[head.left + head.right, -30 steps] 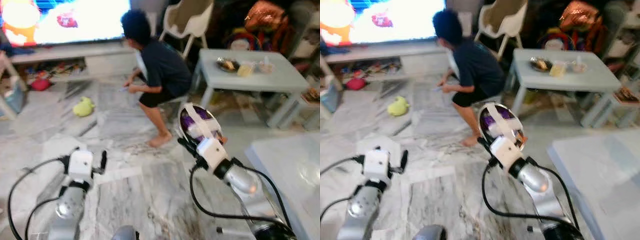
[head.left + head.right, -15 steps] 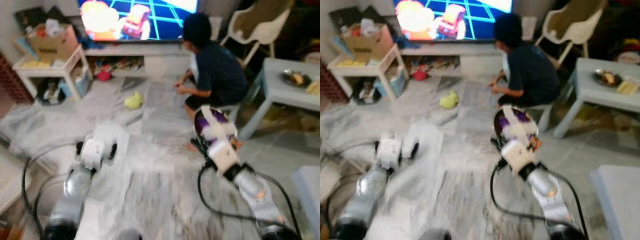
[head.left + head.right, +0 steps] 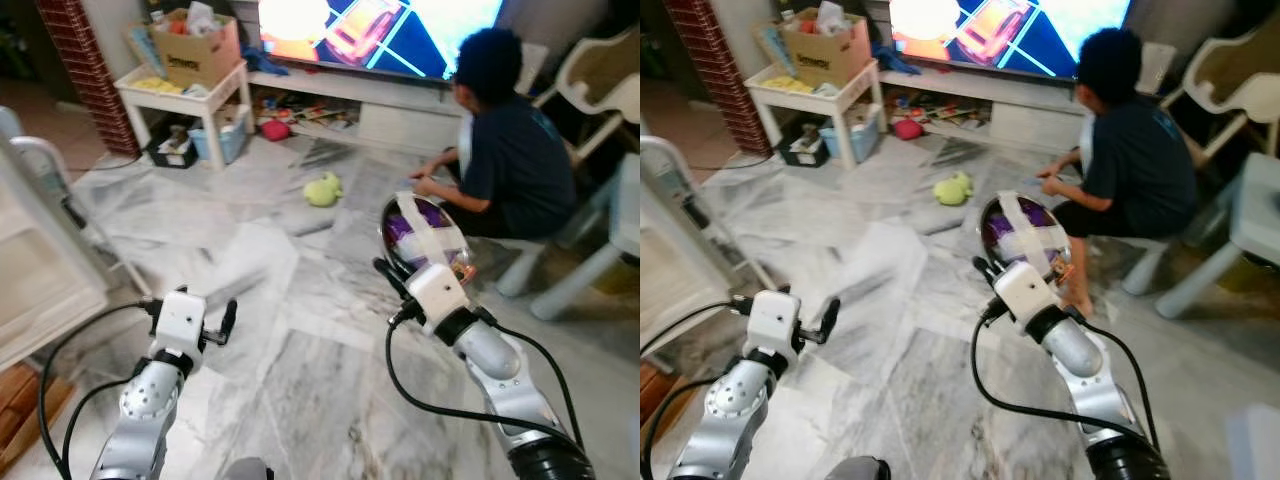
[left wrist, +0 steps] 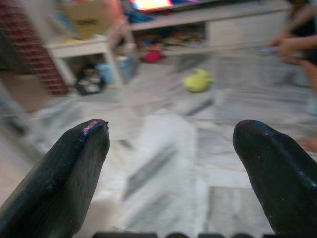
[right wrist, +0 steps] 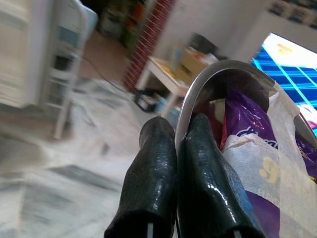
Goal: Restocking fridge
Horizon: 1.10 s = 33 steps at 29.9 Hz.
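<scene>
Right gripper (image 5: 171,148) clenched on the rim of the taped steel bowl (image 3: 425,240), held upright ahead; left gripper (image 4: 171,148) released, empty.

A round metal bowl (image 3: 421,240) was held up on edge above the marble floor, its rim pinched by the right pincer (image 5: 179,148). Purple packets (image 5: 247,124) filled it, held in by crossed strips of whitish tape (image 3: 1025,232).

1. The metal bowl (image 5: 218,79) has a smooth, shiny rim.
2. Its packets (image 5: 247,124) look like glossy purple plastic.
3. The right gripper's fingers (image 5: 153,168) are black, finely textured, slightly glossy.
4. The floor (image 3: 300,370) is polished veined marble.
</scene>
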### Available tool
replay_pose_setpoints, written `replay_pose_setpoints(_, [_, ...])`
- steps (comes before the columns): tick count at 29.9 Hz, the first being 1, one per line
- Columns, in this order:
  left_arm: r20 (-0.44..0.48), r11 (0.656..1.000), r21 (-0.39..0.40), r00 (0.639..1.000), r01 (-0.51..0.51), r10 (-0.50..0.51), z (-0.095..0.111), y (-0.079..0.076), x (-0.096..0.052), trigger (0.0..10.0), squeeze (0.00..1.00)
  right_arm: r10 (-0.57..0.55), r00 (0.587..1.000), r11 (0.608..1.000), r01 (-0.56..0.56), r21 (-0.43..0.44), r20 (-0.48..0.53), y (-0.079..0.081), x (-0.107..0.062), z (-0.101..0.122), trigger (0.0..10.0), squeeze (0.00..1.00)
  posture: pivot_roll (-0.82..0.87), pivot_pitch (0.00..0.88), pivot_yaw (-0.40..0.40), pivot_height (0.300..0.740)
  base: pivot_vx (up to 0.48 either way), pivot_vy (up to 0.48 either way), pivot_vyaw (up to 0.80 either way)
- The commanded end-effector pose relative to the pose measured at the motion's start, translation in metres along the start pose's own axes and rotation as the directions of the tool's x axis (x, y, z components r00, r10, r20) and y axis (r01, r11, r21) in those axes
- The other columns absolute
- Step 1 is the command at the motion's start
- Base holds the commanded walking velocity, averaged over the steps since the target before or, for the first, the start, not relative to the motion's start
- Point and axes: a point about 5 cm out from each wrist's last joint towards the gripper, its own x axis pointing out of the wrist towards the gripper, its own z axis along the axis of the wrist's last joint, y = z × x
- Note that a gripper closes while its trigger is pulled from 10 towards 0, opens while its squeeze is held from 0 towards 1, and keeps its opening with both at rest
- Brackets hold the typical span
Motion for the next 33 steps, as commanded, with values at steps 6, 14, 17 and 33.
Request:
replay_pose_setpoints(6, [-0.006,0.977,-0.097,0.982,-0.188,0.188,-0.006,0.004,-0.023,10.0,0.00,-0.043,0.999,0.999,0.043,-0.022,-0.011,-0.005,-0.015,-0.002,10.0,0.00,-0.01,0.000,-0.031,0.740,0.000,0.000,0.79])
replay_pose_setpoints(14, [-0.016,0.972,-0.103,0.977,-0.213,0.212,-0.007,-0.006,-0.034,10.0,0.00,-0.112,0.993,0.993,0.113,0.038,-0.034,-0.008,-0.012,-0.006,10.0,0.00,0.03,0.000,-0.056,0.740,0.000,0.000,0.49])
replay_pose_setpoints(17, [-0.017,0.968,-0.105,0.973,-0.230,0.230,-0.006,0.000,-0.034,10.0,0.00,-0.118,0.992,0.992,0.120,0.045,-0.035,-0.007,-0.009,-0.008,10.0,0.00,0.04,0.000,-0.050,0.740,0.000,0.000,0.00])
replay_pose_setpoints(33, [-0.004,0.972,-0.097,0.976,-0.216,0.217,0.001,0.004,-0.035,10.0,0.00,0.048,0.998,0.999,-0.049,0.013,0.038,0.016,0.003,0.002,10.0,0.00,0.07,0.000,-0.050,0.740,0.000,0.000,0.52])
